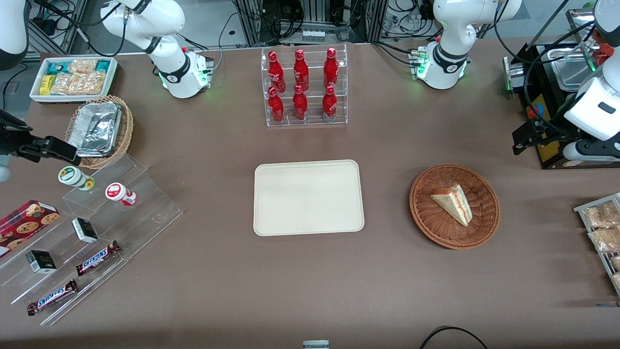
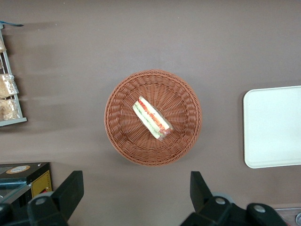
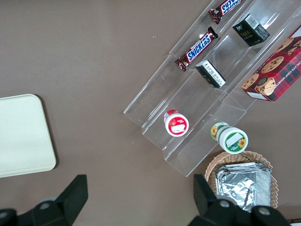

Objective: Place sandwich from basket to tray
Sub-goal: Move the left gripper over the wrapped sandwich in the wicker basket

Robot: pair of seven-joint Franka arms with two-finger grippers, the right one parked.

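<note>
Tray (image 1: 308, 198) bare at table centre. Basket (image 1: 454, 206) beside it, toward the working arm's end; sandwich (image 1: 453, 203) stands on edge inside, near the middle. Gripper (image 2: 136, 197) hangs high above the basket, fingers (image 2: 69, 192) spread wide, holding nothing. Sandwich judged light, soft, with slippery wrap: pinch gently across the bread faces, mid-wedge, not the thin tip.

The front view looks steeply down over the whole table. The left wrist view faces straight down from the gripper (image 2: 136, 178), fingers spread, high near the basket (image 2: 117, 136). Both views share the basket and the tray (image 2: 273, 127).
</note>
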